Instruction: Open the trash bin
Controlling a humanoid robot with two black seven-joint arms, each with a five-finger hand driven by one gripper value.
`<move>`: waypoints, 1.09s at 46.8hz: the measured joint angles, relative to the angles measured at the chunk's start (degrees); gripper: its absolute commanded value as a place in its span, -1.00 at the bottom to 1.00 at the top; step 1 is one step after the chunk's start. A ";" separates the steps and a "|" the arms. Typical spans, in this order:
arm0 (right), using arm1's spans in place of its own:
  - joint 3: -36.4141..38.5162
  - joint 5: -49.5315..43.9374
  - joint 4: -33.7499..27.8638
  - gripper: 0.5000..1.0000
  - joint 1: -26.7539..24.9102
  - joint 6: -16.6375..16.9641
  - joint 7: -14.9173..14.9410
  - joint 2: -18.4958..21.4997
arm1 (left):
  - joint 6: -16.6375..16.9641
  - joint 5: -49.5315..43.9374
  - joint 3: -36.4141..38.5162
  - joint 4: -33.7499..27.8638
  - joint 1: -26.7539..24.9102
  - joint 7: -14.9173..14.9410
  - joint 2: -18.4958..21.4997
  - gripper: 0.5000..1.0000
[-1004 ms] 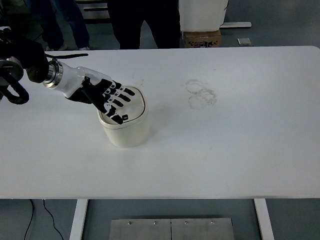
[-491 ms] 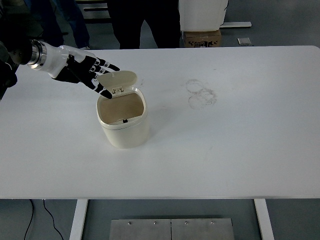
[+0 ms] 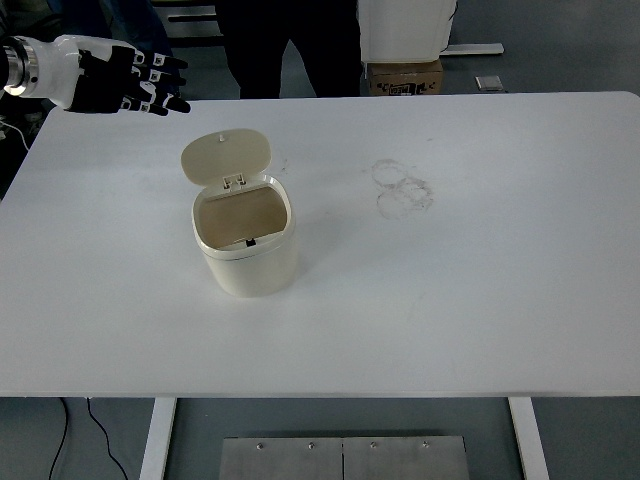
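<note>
1. Your trash bin [image 3: 246, 250] is sitting upright on the white tabletop [image 3: 470, 300], left of centre and roughly midway between the near and far edges. It's a cream, rounded-square tub, and its long axis runs straight up from the surface.
2. The lid [image 3: 225, 158] is flipped open. It's hinged on the bin's far rim and stands up off that edge, tilted back away from you and a bit to the left, so you're looking at its pale underside.
3. With the lid up, the mouth faces up toward the camera and you can see right into the tan interior. There's a small dark latch at the near rim.
4. Your left hand [image 3: 120, 82] is up in the far-left corner, around the tabletop's far edge and well apart from the bin. The fingers [image 3: 165, 86] are stretched out and loosely spread, pointing right, and they've got hold of nothing.
5. On the tabletop right of the bin there are some faint ring smudges [image 3: 402, 188], near it but not touching.
6. Past the far edge you can see a person's dark trouser legs [image 3: 290, 45] and a cardboard box [image 3: 405, 76] on the floor.
</note>
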 measured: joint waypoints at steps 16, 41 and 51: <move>0.00 0.00 0.00 0.97 0.02 0.00 0.00 0.00 | 1.47 -0.73 -13.21 8.68 10.73 -4.52 0.69 1.00; 0.00 0.00 0.00 0.96 0.02 0.00 0.00 0.00 | 1.45 -0.64 -33.91 18.74 31.14 -16.00 -0.15 1.00; 0.00 0.00 0.00 0.96 -0.02 0.00 0.00 0.00 | 1.44 -0.69 -40.01 19.53 38.98 -20.50 -2.08 1.00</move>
